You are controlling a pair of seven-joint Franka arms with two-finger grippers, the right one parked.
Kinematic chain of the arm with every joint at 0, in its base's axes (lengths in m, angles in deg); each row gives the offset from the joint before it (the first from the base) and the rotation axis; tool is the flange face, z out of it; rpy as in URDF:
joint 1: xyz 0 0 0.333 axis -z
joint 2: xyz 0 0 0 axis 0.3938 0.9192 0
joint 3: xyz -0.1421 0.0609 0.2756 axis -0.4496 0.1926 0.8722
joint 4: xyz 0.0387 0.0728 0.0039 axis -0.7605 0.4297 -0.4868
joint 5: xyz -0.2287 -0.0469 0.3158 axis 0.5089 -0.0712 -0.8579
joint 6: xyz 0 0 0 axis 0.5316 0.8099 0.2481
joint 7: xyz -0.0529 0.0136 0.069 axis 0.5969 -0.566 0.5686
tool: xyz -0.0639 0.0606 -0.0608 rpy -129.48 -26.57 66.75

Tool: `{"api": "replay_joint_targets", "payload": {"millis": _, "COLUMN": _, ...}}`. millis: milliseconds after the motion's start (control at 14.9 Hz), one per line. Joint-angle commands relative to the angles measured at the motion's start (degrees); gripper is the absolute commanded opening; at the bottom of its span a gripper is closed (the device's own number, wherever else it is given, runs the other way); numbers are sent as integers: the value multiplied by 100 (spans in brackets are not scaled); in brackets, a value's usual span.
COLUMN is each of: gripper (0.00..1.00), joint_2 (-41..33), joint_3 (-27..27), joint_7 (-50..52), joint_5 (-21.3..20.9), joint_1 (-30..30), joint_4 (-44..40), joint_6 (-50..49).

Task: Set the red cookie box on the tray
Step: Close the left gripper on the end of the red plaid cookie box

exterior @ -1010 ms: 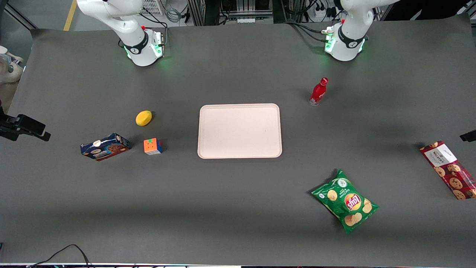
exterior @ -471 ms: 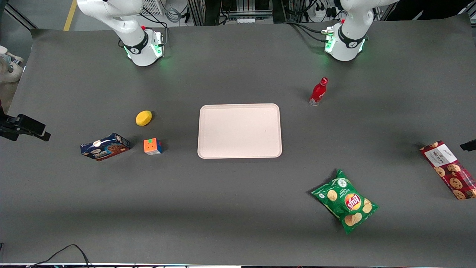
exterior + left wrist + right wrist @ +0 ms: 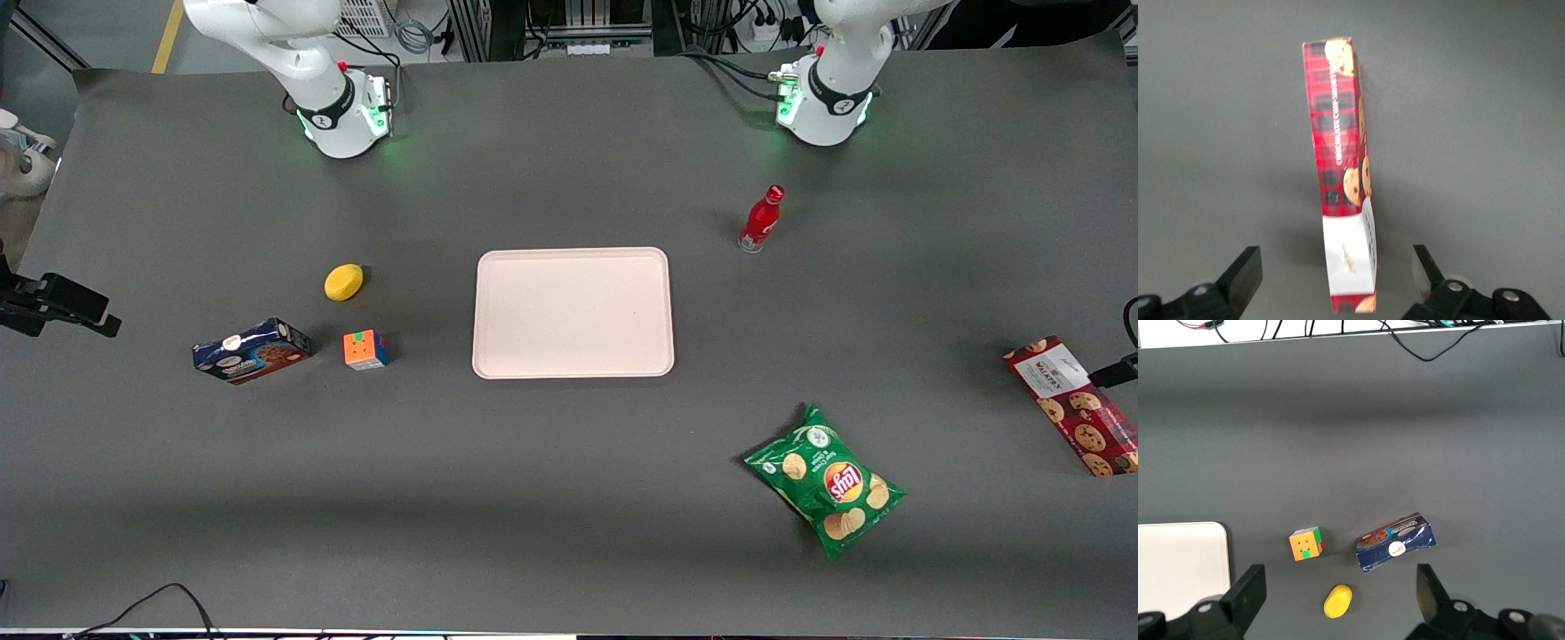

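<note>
Box: long dark-red tartan cardboard cookie box (image 3: 1341,180) flat on table, well apart from pale pink plastic tray (image 3: 573,312), toward working arm's end.
Gripper: gripper (image 3: 1335,280) above box's white-label end, fingers wide, holding nothing.
Risk: end grasp; box likely tilts or slips.

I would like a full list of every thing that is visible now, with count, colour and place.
red cookie box: 1, dark-red tartan, flat on the table at the working arm's end.
tray: 1, pale pink-beige, mid-table.
bottle: 1, red, upright, farther from the front camera than the tray.
chip bag: 1, green, nearer the front camera than the tray.
blue cookie box: 1, dark blue, toward the parked arm's end.
cube: 1, multicoloured, beside the blue cookie box.
lemon: 1, yellow, near the cube.
hand: 1, black, open, above the red cookie box's white end.
</note>
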Motion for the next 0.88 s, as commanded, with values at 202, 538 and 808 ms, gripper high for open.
{"api": "replay_joint_targets", "payload": {"millis": 202, "gripper": 100, "joint_2": 670, "joint_3": 27, "joint_7": -1293, "joint_5": 1359, "joint_1": -150, "joint_4": -63, "joint_6": 792}}
{"api": "replay_joint_targets", "payload": {"millis": 538, "gripper": 100, "joint_2": 1005, "joint_3": 35, "joint_7": -1392, "joint_5": 1467, "joint_1": -142, "joint_4": -116, "joint_6": 1153}}
{"api": "replay_joint_targets", "payload": {"millis": 808, "gripper": 100, "joint_2": 1198, "joint_3": 27, "joint_7": -1383, "joint_5": 1467, "joint_1": -142, "joint_4": -125, "joint_6": 1531}}
